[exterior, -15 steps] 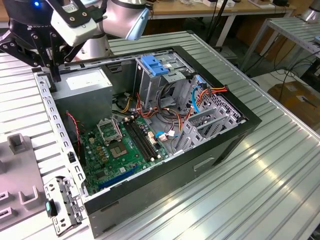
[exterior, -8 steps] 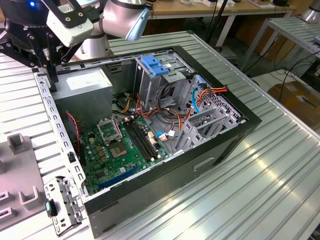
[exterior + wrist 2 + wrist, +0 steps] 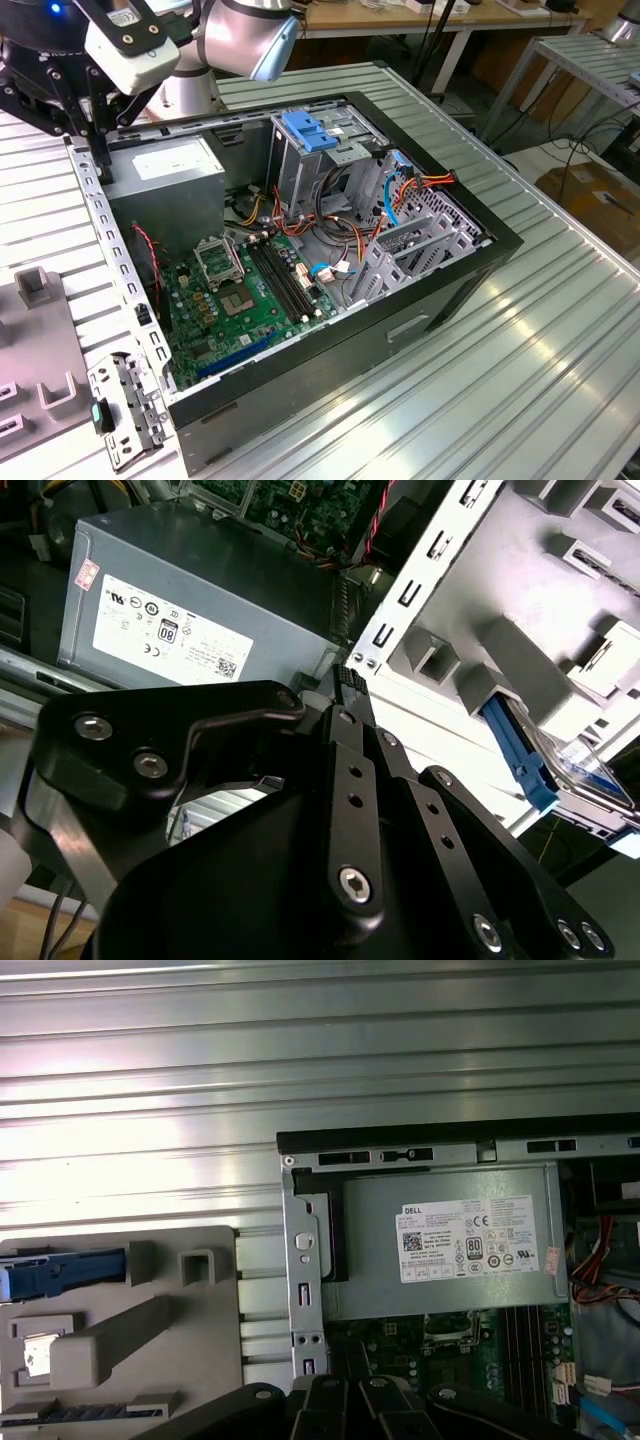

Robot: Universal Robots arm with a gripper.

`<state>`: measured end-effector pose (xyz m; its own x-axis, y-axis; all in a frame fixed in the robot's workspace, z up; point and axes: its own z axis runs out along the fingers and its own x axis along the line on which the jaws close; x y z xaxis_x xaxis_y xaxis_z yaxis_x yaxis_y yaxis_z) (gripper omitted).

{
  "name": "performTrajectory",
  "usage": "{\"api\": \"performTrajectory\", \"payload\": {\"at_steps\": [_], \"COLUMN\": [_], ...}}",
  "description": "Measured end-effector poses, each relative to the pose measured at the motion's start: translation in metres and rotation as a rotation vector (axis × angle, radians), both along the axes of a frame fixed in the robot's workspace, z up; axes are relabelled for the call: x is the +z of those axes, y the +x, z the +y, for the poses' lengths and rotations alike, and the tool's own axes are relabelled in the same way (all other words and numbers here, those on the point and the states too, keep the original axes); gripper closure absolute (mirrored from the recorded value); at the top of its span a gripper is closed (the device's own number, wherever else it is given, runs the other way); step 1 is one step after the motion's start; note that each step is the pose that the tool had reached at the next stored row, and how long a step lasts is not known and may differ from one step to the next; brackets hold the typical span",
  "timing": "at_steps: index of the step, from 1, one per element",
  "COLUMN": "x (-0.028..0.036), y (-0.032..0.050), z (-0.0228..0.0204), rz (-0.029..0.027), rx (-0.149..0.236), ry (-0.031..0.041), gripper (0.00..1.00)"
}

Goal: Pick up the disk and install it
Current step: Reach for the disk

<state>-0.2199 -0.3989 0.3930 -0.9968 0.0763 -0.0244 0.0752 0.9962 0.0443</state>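
As it hovers, tool closed, empty.

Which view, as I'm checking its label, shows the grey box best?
The first wrist view: the grey box lies face-on, label whole. The second wrist view shows it slanted; the exterior view, at a shallow angle.

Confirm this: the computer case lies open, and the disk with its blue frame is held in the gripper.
Not held: the disk sits in the grey holder beside the open computer case, apart from the gripper, as the first wrist view shows.
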Motion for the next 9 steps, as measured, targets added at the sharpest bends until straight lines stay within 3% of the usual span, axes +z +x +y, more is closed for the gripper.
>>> {"api": "performTrajectory", "payload": {"at_steps": [9], "x": [-0.0001], "y": [-0.0067], "z": [0.0], "rz": [0.0], "rx": [0.0], "ry": [0.0], "gripper": [0.89]}}
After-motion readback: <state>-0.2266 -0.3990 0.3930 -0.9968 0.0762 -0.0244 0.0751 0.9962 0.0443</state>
